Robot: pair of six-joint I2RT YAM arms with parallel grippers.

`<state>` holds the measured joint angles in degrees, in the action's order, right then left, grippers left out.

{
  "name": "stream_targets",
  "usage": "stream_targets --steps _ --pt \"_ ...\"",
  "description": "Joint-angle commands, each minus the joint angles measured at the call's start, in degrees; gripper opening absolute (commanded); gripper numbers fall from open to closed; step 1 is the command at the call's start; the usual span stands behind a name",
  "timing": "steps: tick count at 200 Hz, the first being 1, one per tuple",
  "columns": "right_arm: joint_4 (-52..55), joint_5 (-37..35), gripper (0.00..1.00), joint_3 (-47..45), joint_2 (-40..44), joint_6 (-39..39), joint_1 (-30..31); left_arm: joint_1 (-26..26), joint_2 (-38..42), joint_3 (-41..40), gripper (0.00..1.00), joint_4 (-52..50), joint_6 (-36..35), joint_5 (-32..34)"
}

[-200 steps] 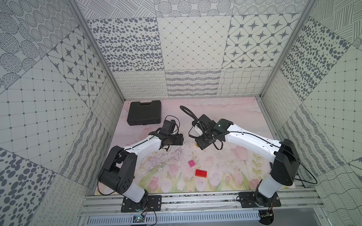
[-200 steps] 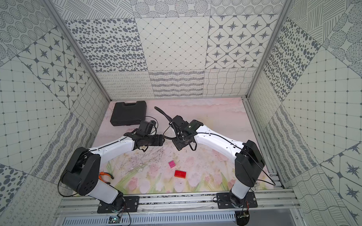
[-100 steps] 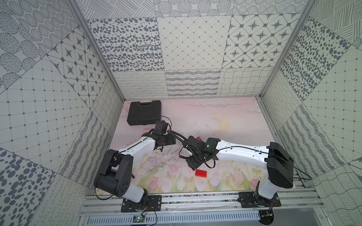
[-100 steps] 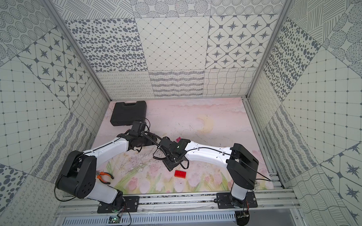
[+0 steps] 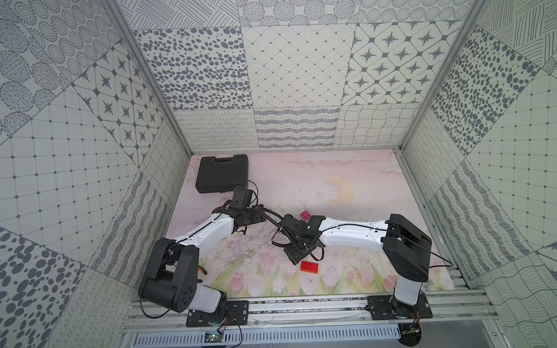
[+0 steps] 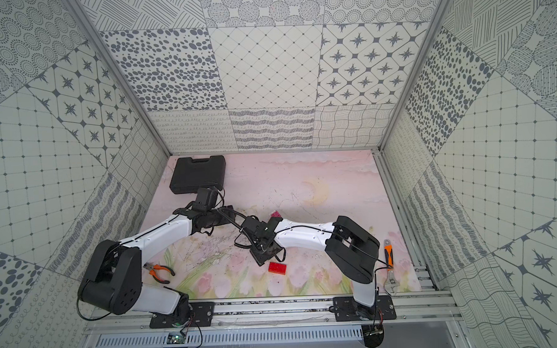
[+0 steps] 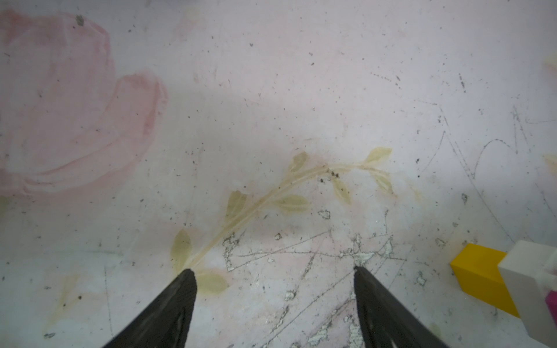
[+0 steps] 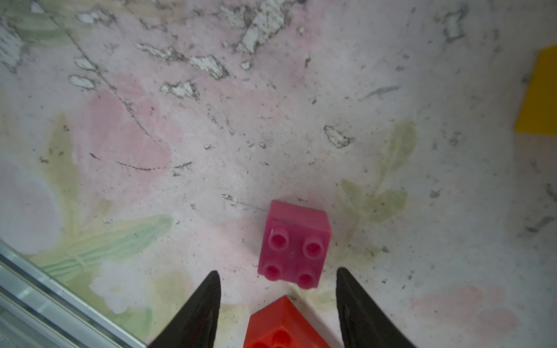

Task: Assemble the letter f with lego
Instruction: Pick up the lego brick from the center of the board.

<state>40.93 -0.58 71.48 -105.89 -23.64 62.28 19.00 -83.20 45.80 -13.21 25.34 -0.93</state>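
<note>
Pink is what I want: the pink square plastic brick [image 8: 294, 244] lies studs-up on the flowered mat [image 8: 150, 135], just ahead of my right claw [image 8: 275, 271]. Its jaws stand about half apart and grip nothing. My left claw [image 7: 272, 269] gapes wider, also empty, over bare mat.

I judge I should ease forward until the brick's flat sides sit squarely between the jaws, without nudging the red rectangular plastic brick [image 8: 280, 328] close beside it.

Only my right wrist view shows that pink brick; in both top views my arm hides it. A top view shows the part-built letter f [image 5: 305, 216] beside my right wrist.
</note>
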Motion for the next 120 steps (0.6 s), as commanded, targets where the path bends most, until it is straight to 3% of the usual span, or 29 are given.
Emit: stream_targets --steps 1,120 --pt "-1.82 -0.69 0.62 1.20 -1.31 -1.06 -0.11 -0.90 0.80 -0.18 0.83 -0.80 0.58 0.42" --pt "-1.91 -0.57 0.52 2.30 -3.99 -1.15 -1.27 -0.90 1.28 -0.62 0.83 -0.23 0.50 -0.56"
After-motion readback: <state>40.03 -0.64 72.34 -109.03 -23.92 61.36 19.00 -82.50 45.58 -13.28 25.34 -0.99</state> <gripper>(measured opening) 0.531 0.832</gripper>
